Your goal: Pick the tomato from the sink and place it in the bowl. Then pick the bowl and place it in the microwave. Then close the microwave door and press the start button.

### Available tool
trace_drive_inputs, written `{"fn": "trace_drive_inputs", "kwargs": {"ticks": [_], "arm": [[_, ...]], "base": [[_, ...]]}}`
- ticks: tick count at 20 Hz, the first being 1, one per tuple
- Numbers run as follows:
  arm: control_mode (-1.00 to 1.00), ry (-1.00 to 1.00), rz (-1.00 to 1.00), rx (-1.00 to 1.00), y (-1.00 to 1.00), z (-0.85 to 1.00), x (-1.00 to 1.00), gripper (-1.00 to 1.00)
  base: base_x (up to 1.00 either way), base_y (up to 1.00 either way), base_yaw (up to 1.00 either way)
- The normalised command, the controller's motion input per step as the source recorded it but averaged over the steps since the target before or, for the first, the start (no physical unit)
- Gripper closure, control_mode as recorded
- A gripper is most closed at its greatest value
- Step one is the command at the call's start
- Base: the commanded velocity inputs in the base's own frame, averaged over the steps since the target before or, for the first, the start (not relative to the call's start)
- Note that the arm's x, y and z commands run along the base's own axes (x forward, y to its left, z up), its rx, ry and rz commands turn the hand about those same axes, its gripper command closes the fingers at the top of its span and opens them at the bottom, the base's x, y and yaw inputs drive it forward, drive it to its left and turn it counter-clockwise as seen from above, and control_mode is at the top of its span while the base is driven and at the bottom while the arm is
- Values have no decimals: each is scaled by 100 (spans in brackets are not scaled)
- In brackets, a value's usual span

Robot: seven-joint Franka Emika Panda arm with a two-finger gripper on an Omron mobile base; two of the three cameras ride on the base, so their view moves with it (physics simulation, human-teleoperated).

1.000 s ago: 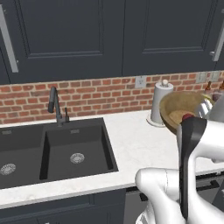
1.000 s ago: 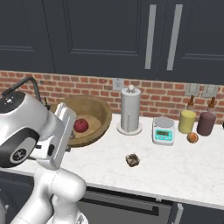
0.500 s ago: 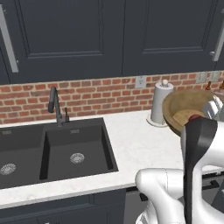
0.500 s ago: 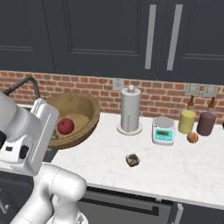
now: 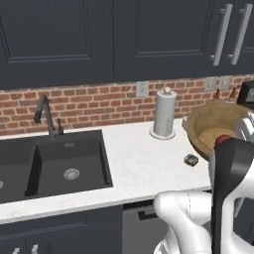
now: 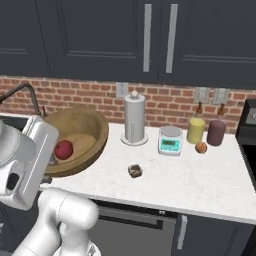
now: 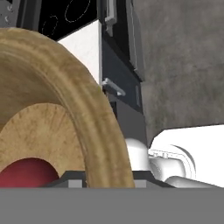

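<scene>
Left base view: the wooden bowl (image 5: 214, 130) hangs tilted above the right end of the white counter (image 5: 139, 168), its near side hidden behind the robot's dark forearm. Just a sliver of the red tomato (image 5: 223, 139) peeks over that forearm, inside the bowl. The dark sink (image 5: 49, 161) sits well to the left with its black faucet (image 5: 47, 116) behind it; its left basin is cut off by the frame edge. A paper towel holder (image 5: 164, 114) stands just left of the bowl, and a small dark object (image 5: 191, 159), too small to identify, lies on the counter below the bowl.

Right base view: the bowl (image 6: 75, 140) is tipped toward the camera, raised over the counter's left end, with the tomato (image 6: 63, 149) resting low inside it. The robot's white wrist covers the bowl's lower left rim, so the fingers themselves are hidden. On the counter stand a kitchen scale (image 6: 170, 140), 2 bottles (image 6: 206, 131) and a small orange-brown ball (image 6: 201, 147).

Hand view: the bowl's thick rim (image 7: 94, 127) runs down between the 2 finger tips of the gripper (image 7: 105, 180), which clamps that rim. The tomato (image 7: 26, 174) shows at the bottom left, partly cut off by the lower edge.
</scene>
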Motion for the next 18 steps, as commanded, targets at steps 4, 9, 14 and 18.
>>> {"fn": "trace_drive_inputs", "kwargs": {"ticks": [4,9,14,18], "arm": [[100,0,0,0,0,0,0,100],[100,0,0,0,0,0,0,100],[100,0,0,0,0,0,0,100],[100,0,0,0,0,0,0,100]], "base": [[0,-72,-52],[0,-9,-96],[0,0,-100],[0,-19,-91]]}}
